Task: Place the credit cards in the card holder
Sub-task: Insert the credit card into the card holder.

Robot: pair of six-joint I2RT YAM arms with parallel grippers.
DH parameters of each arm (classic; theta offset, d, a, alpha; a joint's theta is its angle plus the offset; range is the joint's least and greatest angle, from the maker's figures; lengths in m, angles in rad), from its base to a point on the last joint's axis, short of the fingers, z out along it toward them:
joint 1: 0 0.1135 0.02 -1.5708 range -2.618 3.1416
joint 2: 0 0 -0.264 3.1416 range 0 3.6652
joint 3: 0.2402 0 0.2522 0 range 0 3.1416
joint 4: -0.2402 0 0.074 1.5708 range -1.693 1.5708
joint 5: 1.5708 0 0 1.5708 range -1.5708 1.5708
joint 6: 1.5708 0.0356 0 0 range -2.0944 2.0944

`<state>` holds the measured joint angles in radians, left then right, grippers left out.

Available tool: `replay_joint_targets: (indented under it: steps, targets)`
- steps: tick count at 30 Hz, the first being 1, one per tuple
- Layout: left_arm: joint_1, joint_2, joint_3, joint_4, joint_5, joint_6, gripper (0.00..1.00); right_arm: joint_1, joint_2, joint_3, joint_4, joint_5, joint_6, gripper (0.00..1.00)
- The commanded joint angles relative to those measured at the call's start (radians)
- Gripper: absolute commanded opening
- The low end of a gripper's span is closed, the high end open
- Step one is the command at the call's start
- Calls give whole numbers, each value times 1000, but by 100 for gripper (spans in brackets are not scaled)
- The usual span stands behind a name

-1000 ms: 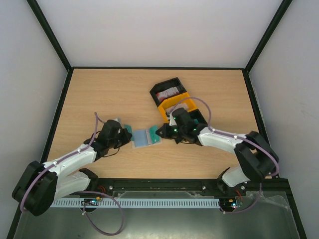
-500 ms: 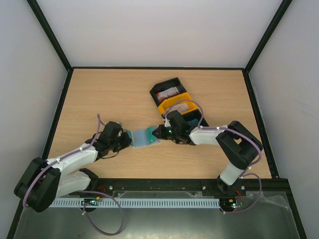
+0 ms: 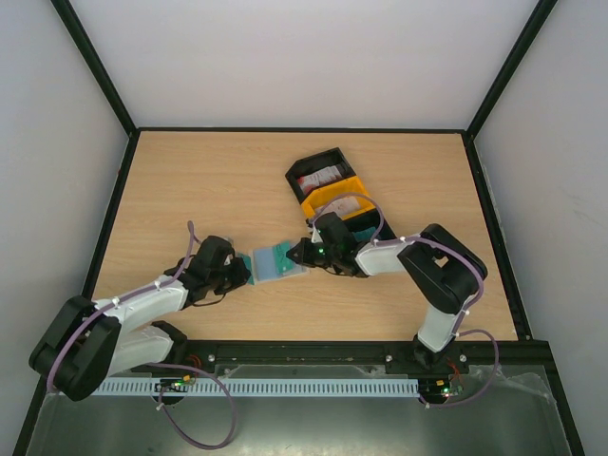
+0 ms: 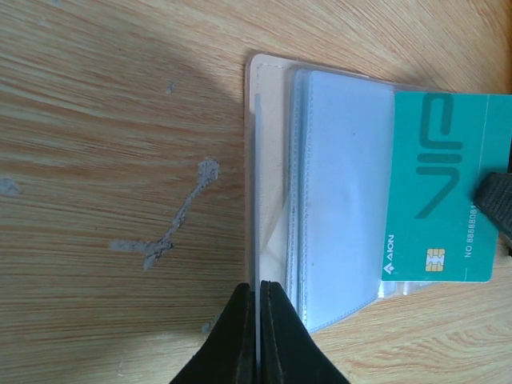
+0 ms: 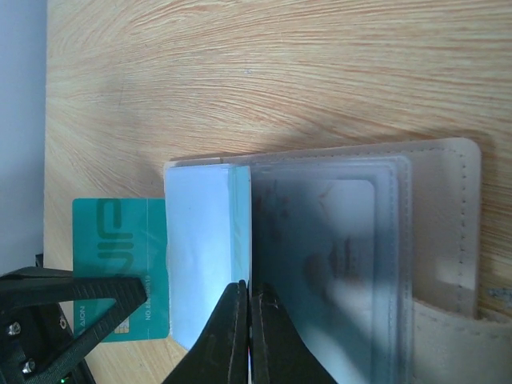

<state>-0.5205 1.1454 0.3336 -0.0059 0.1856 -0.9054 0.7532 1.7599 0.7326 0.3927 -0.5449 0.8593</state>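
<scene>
The card holder (image 3: 270,269) lies open on the table between my grippers, with a beige rim (image 4: 268,84) and clear sleeves over a blue-grey inside (image 5: 460,240). My left gripper (image 3: 245,271) is shut on a teal card, seen edge-on (image 4: 258,286). My right gripper (image 3: 297,255) is shut on a teal credit card, which shows as a narrow strip (image 5: 241,232) above its tips (image 5: 250,284). The left wrist view shows this VIP card (image 4: 444,184) held over the holder, not in a sleeve. The other teal card (image 5: 112,240) shows at the left gripper (image 5: 140,292).
The black-and-yellow tray (image 3: 313,163) stands just behind the right gripper, with a red-and-white card (image 3: 323,177) and another card (image 3: 348,204) in it. The table's black frame runs along the near edge (image 3: 380,350).
My right gripper has moved slightly left and down with the teal card, staying over the holder. My left gripper has shifted slightly right and nearer, staying at the holder's left edge.
</scene>
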Motion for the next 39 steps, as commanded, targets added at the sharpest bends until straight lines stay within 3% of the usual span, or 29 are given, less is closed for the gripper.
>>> replay_joint_targets:
  steps: [1, 20, 31, 39]
  targets:
    - [5, -16, -13, -21, -6, 5, 3, 6, 31, 18, 27, -3, 28, 2]
    - [5, -4, -24, 13, 14, 6, 3, 28, 113, -6, 118, -41, 86, 2]
    - [5, -10, -25, 13, 3, 2, 3, 32, 73, -30, 11, 20, 61, 2]
    - [5, -7, -25, 20, 5, 4, 3, 38, 125, 12, 20, -64, 49, 2]
